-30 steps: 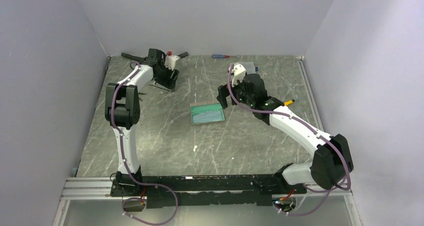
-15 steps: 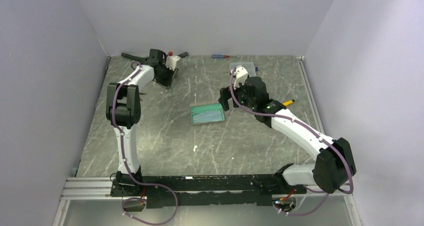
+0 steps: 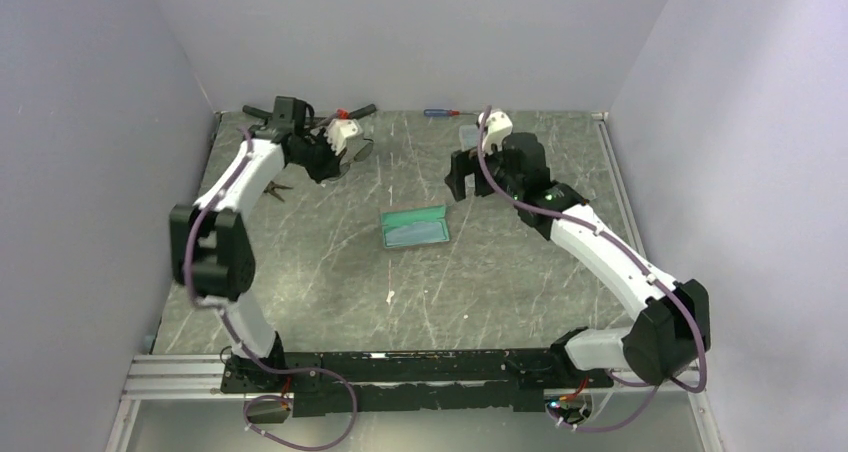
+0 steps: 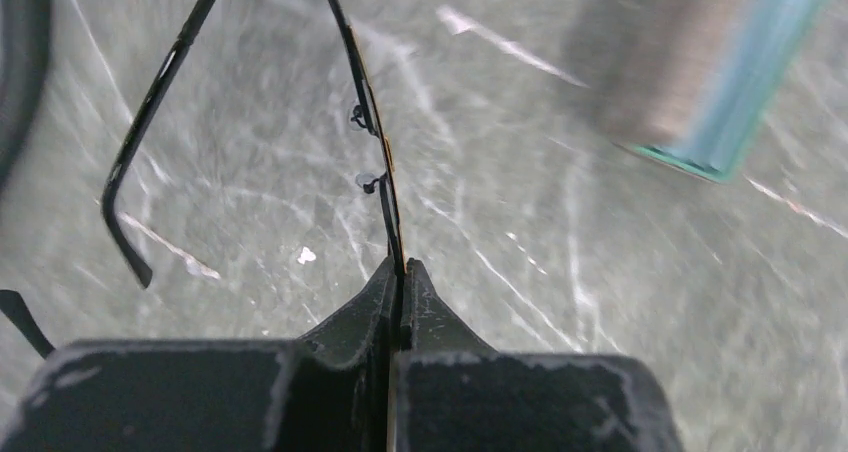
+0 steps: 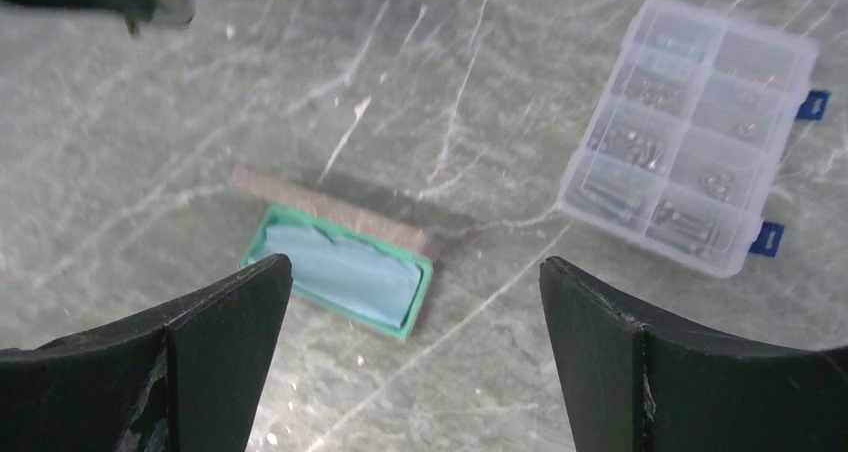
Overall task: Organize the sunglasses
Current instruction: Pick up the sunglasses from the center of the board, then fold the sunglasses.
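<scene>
The sunglasses (image 4: 378,152) are thin dark wire frames. My left gripper (image 4: 402,265) is shut on the edge of their front. One slim arm (image 4: 150,122) hangs free to the left. In the top view they hang (image 3: 357,152) just off the left gripper (image 3: 335,160), above the table's far left. The brown case with teal lining (image 3: 414,227) lies open in the middle. My right gripper (image 5: 415,302) is open, hovering above and just beyond the case (image 5: 340,272) with nothing between its fingers.
A clear compartment box (image 5: 690,132) with small parts lies right of the case. A blue-and-red screwdriver (image 3: 440,113) and dark-handled tools (image 3: 258,112) lie along the back wall. A small dark tool (image 3: 274,187) lies by the left arm.
The left gripper closed on the sunglasses and lifted them off the table as the arm swung outward. The right arm rose and drew back from the case.
</scene>
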`<state>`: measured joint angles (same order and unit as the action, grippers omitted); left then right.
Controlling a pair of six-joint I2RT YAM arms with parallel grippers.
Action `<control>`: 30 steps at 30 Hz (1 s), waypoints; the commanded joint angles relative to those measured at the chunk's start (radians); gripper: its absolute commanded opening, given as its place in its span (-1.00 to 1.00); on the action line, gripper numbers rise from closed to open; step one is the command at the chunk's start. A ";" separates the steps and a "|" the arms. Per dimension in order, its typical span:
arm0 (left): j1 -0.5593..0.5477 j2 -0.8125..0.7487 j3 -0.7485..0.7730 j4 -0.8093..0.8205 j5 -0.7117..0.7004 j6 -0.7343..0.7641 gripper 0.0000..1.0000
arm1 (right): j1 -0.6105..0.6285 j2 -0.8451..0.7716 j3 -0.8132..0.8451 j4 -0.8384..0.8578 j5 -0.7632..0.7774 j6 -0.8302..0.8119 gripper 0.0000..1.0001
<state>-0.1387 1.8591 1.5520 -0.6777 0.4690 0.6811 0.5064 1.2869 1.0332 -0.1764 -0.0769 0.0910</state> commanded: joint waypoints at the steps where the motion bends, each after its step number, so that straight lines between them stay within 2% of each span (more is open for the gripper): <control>1: -0.011 -0.284 -0.155 -0.115 0.262 0.487 -0.95 | -0.040 0.064 0.173 -0.076 0.010 0.124 0.94; 4: -0.036 -0.459 -0.278 -0.160 0.301 0.701 -0.95 | -0.046 0.126 0.279 -0.136 0.028 0.147 0.84; 6: -0.068 -0.536 -0.347 -0.166 0.296 0.764 -0.95 | -0.044 0.180 0.351 -0.184 0.048 0.160 0.77; 9: -0.130 -0.595 -0.371 -0.206 0.279 0.815 -0.95 | -0.017 0.233 0.402 -0.184 0.038 0.159 0.68; 16: -0.219 -0.623 -0.371 -0.173 0.267 0.775 -0.95 | 0.156 0.323 0.410 -0.139 0.014 0.067 0.67; 21: -0.222 -0.599 -0.347 -0.179 0.265 0.766 -0.95 | 0.258 0.370 0.438 -0.137 -0.132 -0.019 0.66; 24: -0.222 -0.591 -0.333 -0.195 0.267 0.766 -0.95 | 0.267 0.339 0.393 -0.080 -0.273 -0.035 0.65; 27: -0.222 -0.602 -0.344 -0.184 0.272 0.757 -0.95 | 0.258 0.297 0.361 -0.072 -0.235 -0.054 0.67; 30: -0.221 -0.607 -0.348 -0.196 0.284 0.742 -0.95 | 0.178 0.276 0.369 -0.121 -0.211 -0.014 0.67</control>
<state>-0.3634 1.2732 1.1774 -0.9012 0.7067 1.4197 0.7624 1.6291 1.4014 -0.2844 -0.2665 0.0746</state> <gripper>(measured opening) 0.040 0.833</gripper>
